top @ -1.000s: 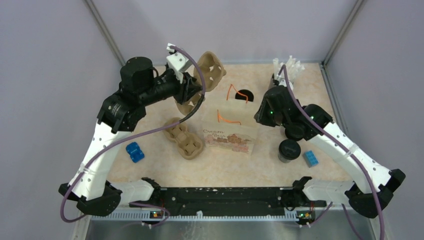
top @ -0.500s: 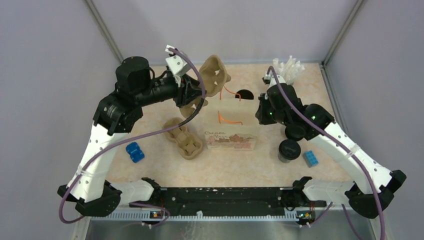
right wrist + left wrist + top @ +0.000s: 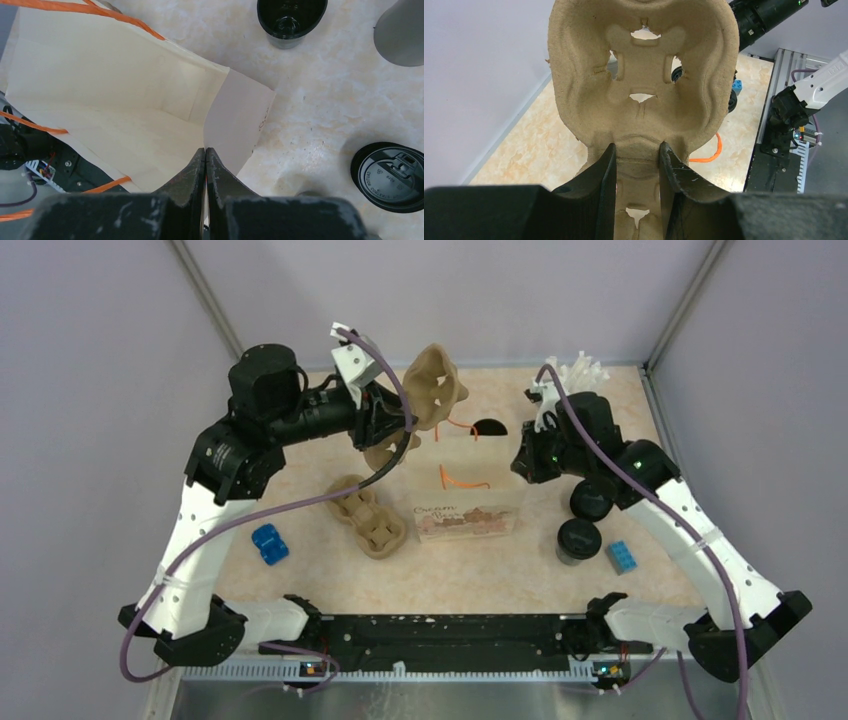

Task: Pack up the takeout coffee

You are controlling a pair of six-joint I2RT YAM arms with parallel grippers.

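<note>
**Bag pinched at rim, carrier held aloft**

Writing: the white paper bag with orange cord handles [image 3: 468, 502] stands upright. Its front face carries script that starts "Cream". The rest of the script and the brownish picture strip under it are too small to read. A black-lidded coffee cup [image 3: 579, 538] stands right of the bag, with a loose black lid [image 3: 592, 500] just behind it. One lid has raised lettering that I cannot make out.

My right gripper [image 3: 205, 150]: fingers pressed fully together on the bag's top edge, at the right side panel. The bag's mouth is open and pale inside.

My left gripper [image 3: 637, 150]: jaws partway apart, clamped on the narrow middle ridge of a brown moulded-pulp cup carrier [image 3: 432, 390]. The carrier is off the table, tipped on edge, over the bag's back-left corner. It has a rough fibre surface and rounded cup wells with slit holes.

A second brown pulp carrier [image 3: 368, 517] lies flat just left of the bag.
</note>
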